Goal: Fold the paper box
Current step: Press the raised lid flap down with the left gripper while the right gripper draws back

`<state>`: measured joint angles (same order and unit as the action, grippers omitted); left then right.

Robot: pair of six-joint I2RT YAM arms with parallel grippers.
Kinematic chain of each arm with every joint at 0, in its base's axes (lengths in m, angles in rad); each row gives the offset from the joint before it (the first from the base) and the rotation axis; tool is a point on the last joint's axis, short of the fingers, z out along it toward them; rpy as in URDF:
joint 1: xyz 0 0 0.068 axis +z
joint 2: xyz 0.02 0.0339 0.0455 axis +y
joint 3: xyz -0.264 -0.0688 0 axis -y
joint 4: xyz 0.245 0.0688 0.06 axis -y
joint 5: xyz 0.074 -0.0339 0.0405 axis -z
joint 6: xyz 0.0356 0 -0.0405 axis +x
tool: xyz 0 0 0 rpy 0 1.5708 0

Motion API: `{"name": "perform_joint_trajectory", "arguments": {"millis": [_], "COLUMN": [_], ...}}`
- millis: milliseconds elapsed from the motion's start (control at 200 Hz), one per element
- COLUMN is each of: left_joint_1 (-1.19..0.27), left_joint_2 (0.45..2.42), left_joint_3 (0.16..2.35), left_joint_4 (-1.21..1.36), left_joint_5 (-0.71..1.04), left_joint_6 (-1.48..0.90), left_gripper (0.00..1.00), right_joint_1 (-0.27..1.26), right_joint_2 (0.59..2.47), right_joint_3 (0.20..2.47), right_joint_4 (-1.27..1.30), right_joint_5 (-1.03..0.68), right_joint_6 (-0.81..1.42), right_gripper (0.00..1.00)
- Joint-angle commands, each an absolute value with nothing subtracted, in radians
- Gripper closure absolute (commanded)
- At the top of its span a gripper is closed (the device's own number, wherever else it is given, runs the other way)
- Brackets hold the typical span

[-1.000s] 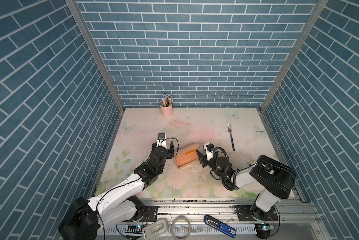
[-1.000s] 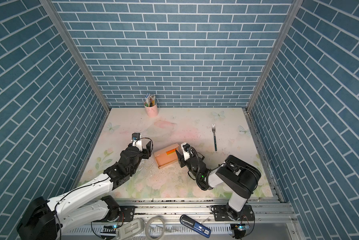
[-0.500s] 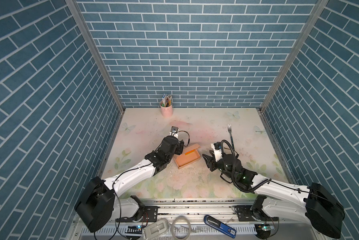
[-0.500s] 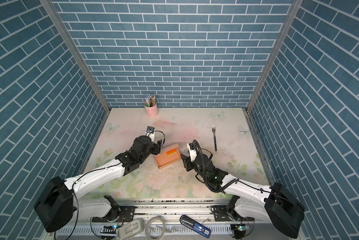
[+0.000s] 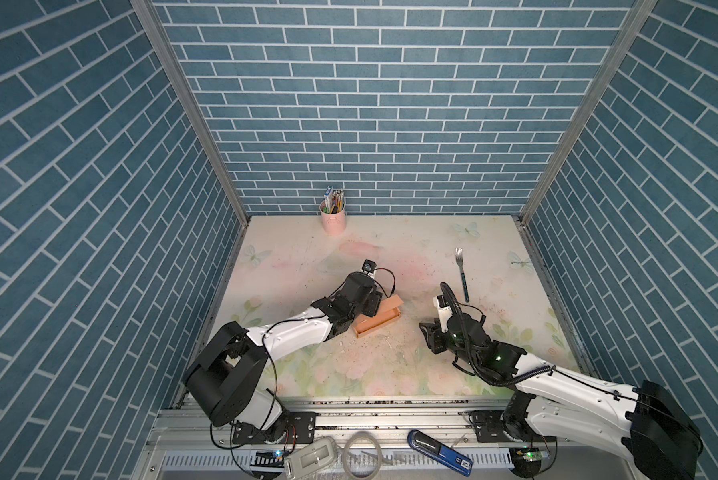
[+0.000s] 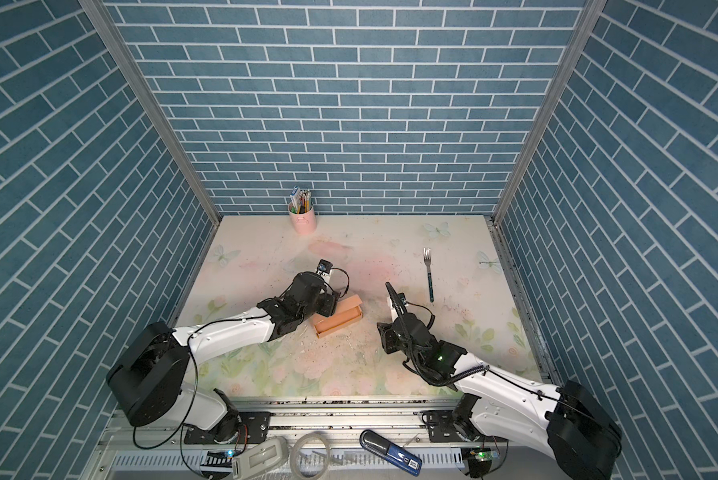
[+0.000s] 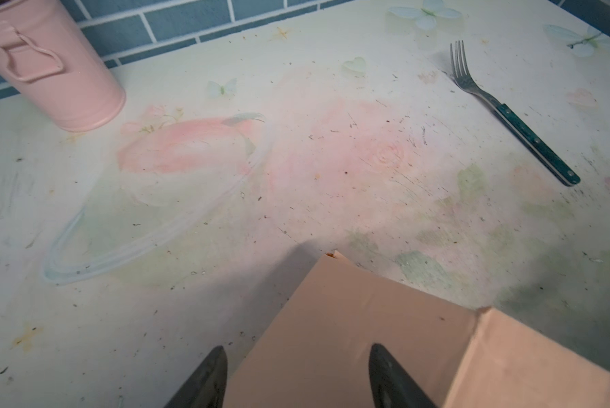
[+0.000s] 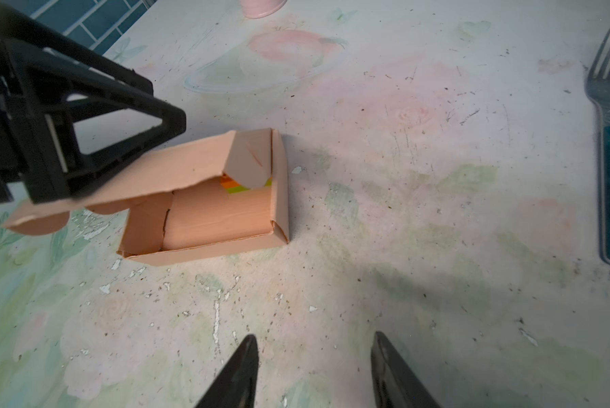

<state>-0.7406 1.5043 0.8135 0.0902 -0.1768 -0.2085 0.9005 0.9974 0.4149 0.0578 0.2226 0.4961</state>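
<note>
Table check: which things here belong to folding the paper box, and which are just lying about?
In the job:
paper box, flap not yet shut
left gripper, open, at that flap
right gripper, open, holding nothing, apart from the box

Lying about:
fork
pink cup with pencils, by the back wall

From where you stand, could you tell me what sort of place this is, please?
Likely a staged robot test cell, not a real room: blue brick-pattern wall panels, a floral table, and two arms mounted on a metal rail.
</note>
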Motion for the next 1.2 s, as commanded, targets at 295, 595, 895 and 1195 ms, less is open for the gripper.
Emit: {"name": "perform_joint_trajectory", "arguments": {"millis": [295, 595, 895, 1195], "left_joint_1": [-0.781, -0.781, -0.772, -0.628], "left_joint_2": [1.561, 1.553, 1.284, 1.025], "left_joint_3": [0.778, 0.732, 0.742, 0.644], "left_joint_4": [0.136, 0.166, -0.031, -0.431], "left_joint_5": [-0.182, -0.178, -0.290, -0.380], "left_joint_6": [-0.248, -0.280, -0.348, -0.568], "left_gripper": [0.35, 0.35, 0.29, 0.30], "right_joint_1": [0.789, 0.745, 0.703, 0.685], "right_joint_2": [0.997, 1.052, 1.211, 1.422], "right_joint_3": [0.431, 0.473, 0.580, 0.720], "right_joint_4": [0.035, 0.049, 0.047, 0.035], "right_joint_5": [0.153, 0.104, 0.054, 0.012], "right_joint_6": [0.519, 0.502, 0.479, 0.458], "right_gripper": [0.48, 0.48, 0.48, 0.48]}}
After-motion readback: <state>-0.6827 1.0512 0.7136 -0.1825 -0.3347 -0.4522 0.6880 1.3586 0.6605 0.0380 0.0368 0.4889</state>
